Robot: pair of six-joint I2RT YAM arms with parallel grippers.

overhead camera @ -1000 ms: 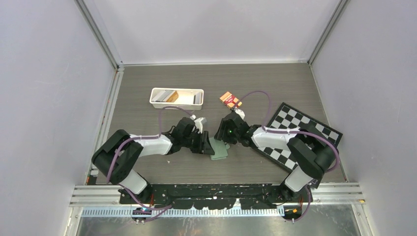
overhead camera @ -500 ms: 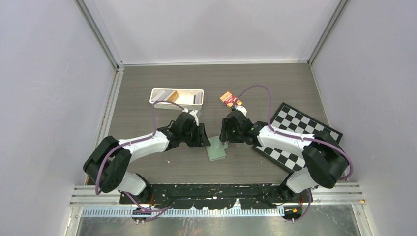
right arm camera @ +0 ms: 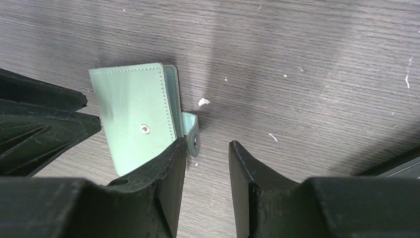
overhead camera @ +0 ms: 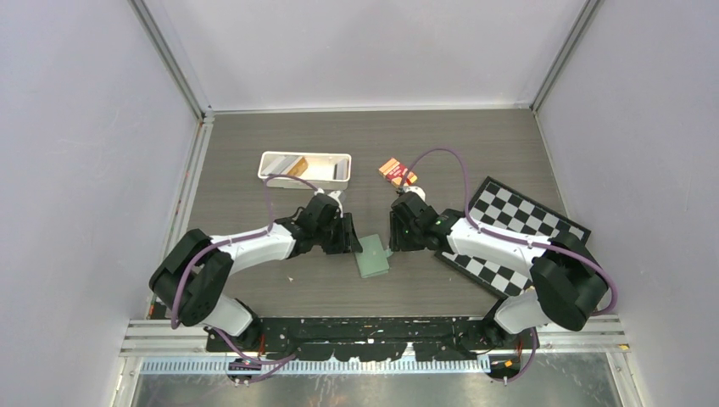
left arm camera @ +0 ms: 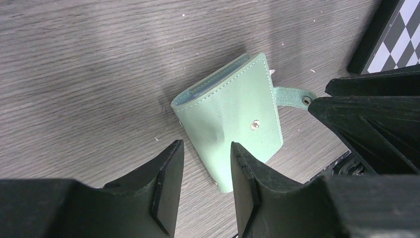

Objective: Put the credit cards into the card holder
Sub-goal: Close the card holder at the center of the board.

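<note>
Shows, from above, a small sage-green card holder (overhead camera: 373, 257) lying folded shut on a wood-grain table (overhead camera: 254, 127), in the gap between two black grippers pointed at each other. Seems to lie with its longer sides running roughly from the far side toward the arm bases, slightly tilted, snap stud facing up.

Has its clasp tab (right arm camera: 192, 135) undone and sticking out toward the right gripper (right arm camera: 207, 148), just beside one finger of that gripper; impossible to tell whether touching. Shows the right gripper's jaws parted over bare table, pinching nothing. Shows the left gripper (left arm camera: 205, 148) at the opposite edge, jaws likewise parted and empty, one corner of the holder just past the fingertips.

Looks about equally near to both grippers. Judging by the tab and the blue-grey pocket layers peeking out beside it, faces its loose edge to the right one, so lifting the cover is likely a job for the right arm, with the left pinning the folded side.

Places the credit cards (overhead camera: 292, 165) well apart from all this, in a long white tray (overhead camera: 305, 154) toward the far left, none visibly in the holder yet. Also shows an orange-and-red packet (overhead camera: 395, 170) beyond the right gripper and a chessboard (overhead camera: 517, 225) under the right arm
</note>
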